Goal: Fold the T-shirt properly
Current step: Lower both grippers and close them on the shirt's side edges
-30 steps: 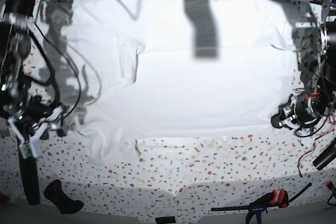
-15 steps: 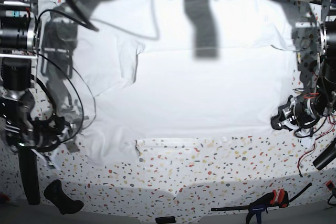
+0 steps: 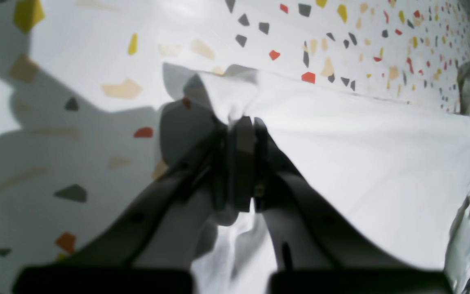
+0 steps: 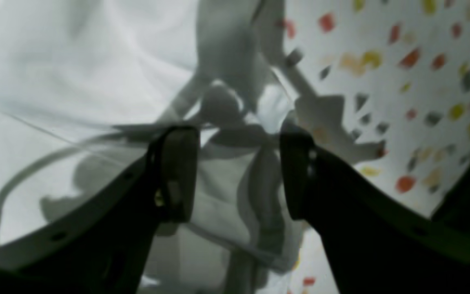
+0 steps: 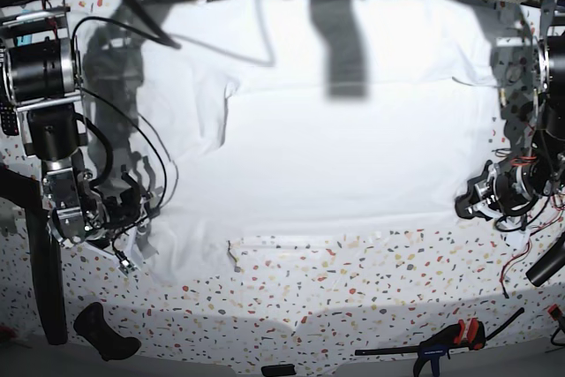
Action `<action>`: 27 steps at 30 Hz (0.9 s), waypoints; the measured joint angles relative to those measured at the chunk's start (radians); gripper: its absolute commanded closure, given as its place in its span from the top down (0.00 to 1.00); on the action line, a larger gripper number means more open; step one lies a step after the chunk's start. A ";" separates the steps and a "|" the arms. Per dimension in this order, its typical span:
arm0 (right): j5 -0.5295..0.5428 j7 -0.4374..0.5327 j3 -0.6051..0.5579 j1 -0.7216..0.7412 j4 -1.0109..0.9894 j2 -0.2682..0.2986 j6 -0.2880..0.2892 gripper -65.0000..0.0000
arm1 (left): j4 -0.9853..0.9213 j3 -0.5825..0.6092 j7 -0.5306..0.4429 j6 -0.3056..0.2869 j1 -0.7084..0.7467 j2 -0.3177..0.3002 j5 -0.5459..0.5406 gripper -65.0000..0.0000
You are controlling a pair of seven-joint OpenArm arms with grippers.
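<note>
The worktop (image 5: 353,280) is white, speckled terrazzo-style. The white T-shirt (image 5: 353,147) lies spread flat across its far half. A black-and-red clamp (image 5: 446,342) lies at the near edge.

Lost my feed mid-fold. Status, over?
Left tool shut on T-shirt edge. Right tool open over a cloth corner, nothing gripped. Shirt spread on speckled table. Clamp at front edge, off the cloth.

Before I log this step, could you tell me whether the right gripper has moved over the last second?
Yes. The right gripper has moved down, over the T-shirt's corner.
</note>
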 measured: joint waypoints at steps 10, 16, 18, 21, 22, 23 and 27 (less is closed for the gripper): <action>0.018 0.000 0.001 0.008 -0.032 -0.009 0.007 0.00 | 0.000 0.000 -0.016 0.000 0.000 0.002 0.000 0.00; 0.021 -0.079 0.000 0.021 -0.017 -0.008 0.003 0.00 | 0.000 0.000 -0.016 0.000 0.000 0.003 0.000 0.00; 0.016 -0.090 0.000 0.019 0.004 -0.008 0.000 0.00 | 0.003 0.000 -0.019 0.000 0.000 0.003 0.000 0.00; 0.030 -0.132 0.000 0.016 0.041 0.005 -0.002 0.00 | 0.029 0.000 -0.018 0.000 0.003 0.002 0.002 0.00; 0.039 -0.153 0.000 0.016 0.056 0.007 -0.006 0.00 | 0.039 0.000 -0.013 0.000 0.003 0.002 0.001 0.00; 0.054 -0.160 0.000 0.016 0.073 0.008 -0.003 0.00 | 0.051 0.000 0.001 0.000 0.003 0.002 0.001 0.00; 0.111 -0.198 0.001 0.016 0.135 0.006 0.034 0.00 | 0.100 0.000 0.051 0.000 0.003 0.002 0.000 0.00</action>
